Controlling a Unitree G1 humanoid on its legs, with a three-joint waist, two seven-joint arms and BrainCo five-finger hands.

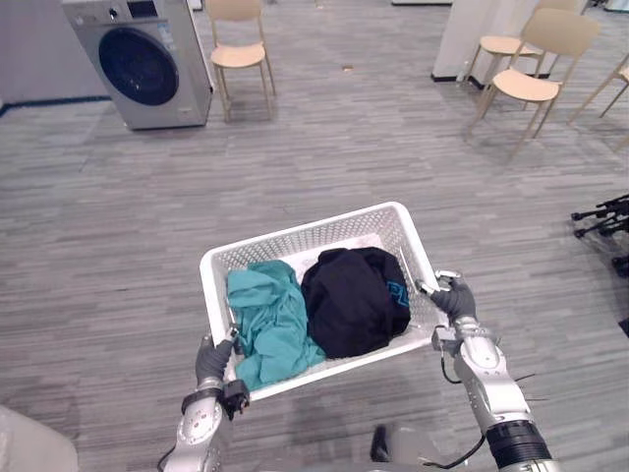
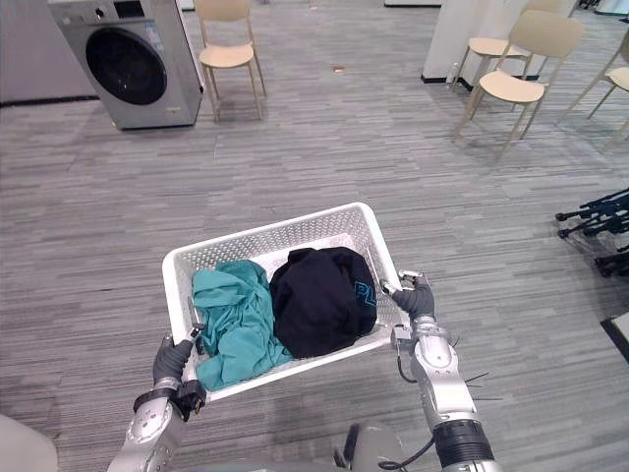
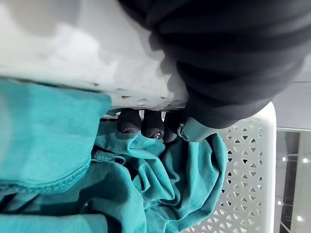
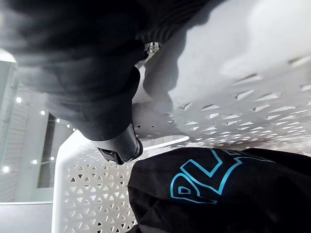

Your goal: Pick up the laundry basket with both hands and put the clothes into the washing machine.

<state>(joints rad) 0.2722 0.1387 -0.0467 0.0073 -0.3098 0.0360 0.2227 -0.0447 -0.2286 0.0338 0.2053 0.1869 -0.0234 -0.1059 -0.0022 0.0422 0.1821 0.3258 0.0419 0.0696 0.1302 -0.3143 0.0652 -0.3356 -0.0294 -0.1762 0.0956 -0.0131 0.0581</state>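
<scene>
Both arms reached up from the lower frame, left hand (image 1: 212, 361) and right hand (image 1: 455, 298) curled over the basket (image 1: 305, 236) rim.

Bright, even indoor light falls from above on the grey floor (image 1: 344, 147). Soft, faint shadows lie under the far chairs (image 1: 239, 56) and right of the washing machine (image 1: 142, 59). The white laundry basket (image 1: 388, 218) gleams, the black garment (image 1: 354, 300) swallows detail, and small ceiling lamps (image 4: 18, 99) glint in the right wrist view

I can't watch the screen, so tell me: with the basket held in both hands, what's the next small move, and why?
Probably turn left and step toward the washing machine: it stands across the floor, while the left hand and right hand grip the rim of the laundry basket, clothes inside.
</scene>
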